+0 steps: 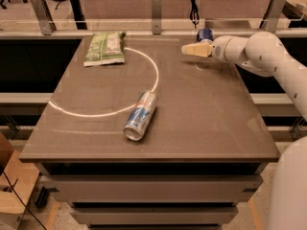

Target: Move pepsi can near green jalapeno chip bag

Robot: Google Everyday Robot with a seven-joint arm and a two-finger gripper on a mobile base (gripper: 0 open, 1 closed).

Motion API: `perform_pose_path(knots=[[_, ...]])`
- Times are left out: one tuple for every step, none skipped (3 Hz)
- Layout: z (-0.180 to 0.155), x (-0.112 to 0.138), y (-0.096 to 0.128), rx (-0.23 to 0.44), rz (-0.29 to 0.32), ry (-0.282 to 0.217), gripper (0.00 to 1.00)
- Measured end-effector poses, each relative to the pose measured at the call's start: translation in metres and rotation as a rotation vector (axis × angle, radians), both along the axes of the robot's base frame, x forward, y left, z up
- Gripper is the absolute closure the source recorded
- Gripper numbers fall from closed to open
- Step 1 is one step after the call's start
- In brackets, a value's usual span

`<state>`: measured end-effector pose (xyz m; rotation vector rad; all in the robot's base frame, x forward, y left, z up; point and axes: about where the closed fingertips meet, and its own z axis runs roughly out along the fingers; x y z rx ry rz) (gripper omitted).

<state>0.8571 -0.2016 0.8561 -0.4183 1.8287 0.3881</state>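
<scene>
The pepsi can (205, 34), dark blue with a silver top, stands upright at the table's far right edge. My gripper (193, 50) hovers just in front and to the left of it, pointing left, on the white arm (254, 51) that reaches in from the right. The can is partly hidden behind the gripper's wrist, and I cannot tell whether they touch. The green jalapeno chip bag (104, 48) lies flat at the far left corner of the table, well left of the can.
A taller slim silver-blue-red can (140, 115) lies on its side near the middle of the brown table (211, 123). A bright arc of light curves across the tabletop. Metal rail posts (156, 6) stand behind the far edge.
</scene>
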Motion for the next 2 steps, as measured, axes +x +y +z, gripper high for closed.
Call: perform_pose_path(knots=[[-0.0095, 0.014, 0.003, -0.024, -0.018, 0.021, 0.18], [-0.014, 0.0232, 0.0005, -0.046, -0.044, 0.028, 0.41]])
